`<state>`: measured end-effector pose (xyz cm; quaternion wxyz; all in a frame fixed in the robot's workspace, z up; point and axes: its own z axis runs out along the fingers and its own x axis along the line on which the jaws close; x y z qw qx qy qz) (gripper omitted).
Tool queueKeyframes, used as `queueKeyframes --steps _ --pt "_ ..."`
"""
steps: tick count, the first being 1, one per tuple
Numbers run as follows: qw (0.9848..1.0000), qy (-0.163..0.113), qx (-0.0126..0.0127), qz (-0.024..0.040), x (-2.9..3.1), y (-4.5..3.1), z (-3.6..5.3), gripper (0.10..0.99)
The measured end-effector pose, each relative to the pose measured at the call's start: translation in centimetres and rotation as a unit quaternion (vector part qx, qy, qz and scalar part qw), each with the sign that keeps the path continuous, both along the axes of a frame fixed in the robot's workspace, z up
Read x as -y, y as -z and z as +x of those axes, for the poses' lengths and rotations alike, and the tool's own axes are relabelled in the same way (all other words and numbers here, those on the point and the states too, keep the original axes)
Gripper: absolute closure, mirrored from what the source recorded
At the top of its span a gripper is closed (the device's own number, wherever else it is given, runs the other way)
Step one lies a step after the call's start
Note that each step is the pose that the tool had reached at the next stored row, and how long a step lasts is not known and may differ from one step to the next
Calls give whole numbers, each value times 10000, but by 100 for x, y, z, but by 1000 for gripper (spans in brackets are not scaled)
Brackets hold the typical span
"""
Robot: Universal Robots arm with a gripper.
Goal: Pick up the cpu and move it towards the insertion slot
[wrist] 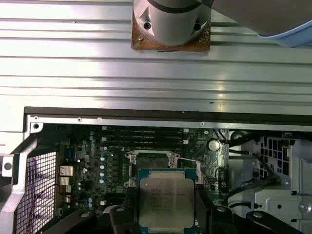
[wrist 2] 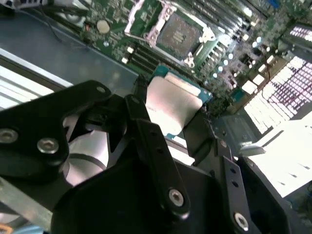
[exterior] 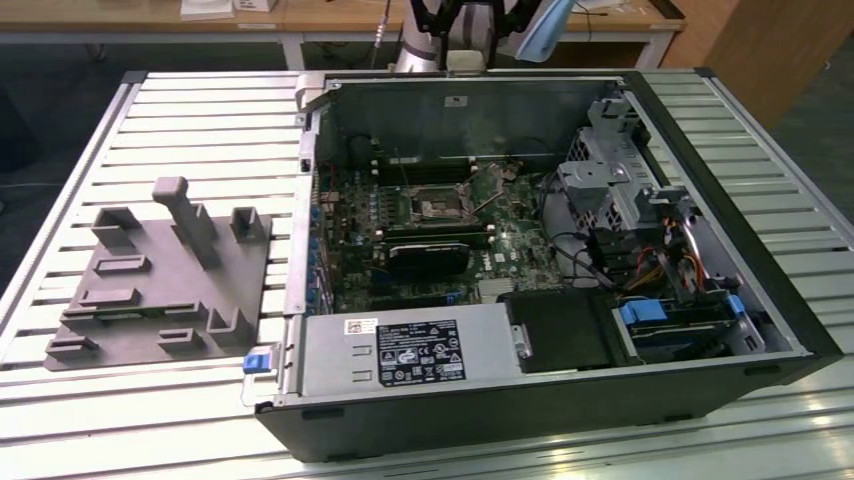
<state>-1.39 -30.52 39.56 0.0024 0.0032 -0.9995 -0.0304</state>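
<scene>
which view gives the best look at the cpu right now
The first wrist view: the cpu faces the camera, silvery top in full, held by the gripper just short of the insertion slot. In the second wrist view the cpu sits at a slant, glare-washed and partly behind the fingers.

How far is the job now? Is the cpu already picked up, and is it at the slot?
Picked up: the gripper is shut on the cpu, held above the motherboard in both wrist views. In hand: carrying it toward the insertion slot, which lies just beyond the cpu. Left: the slot's centre is uncovered, so the cpu is not over it yet.
</scene>
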Motion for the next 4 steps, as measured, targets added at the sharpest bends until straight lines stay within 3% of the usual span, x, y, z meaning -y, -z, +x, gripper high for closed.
queueKeyframes --steps 4 --pt "10000 0 -1 0 0 0 0 541"
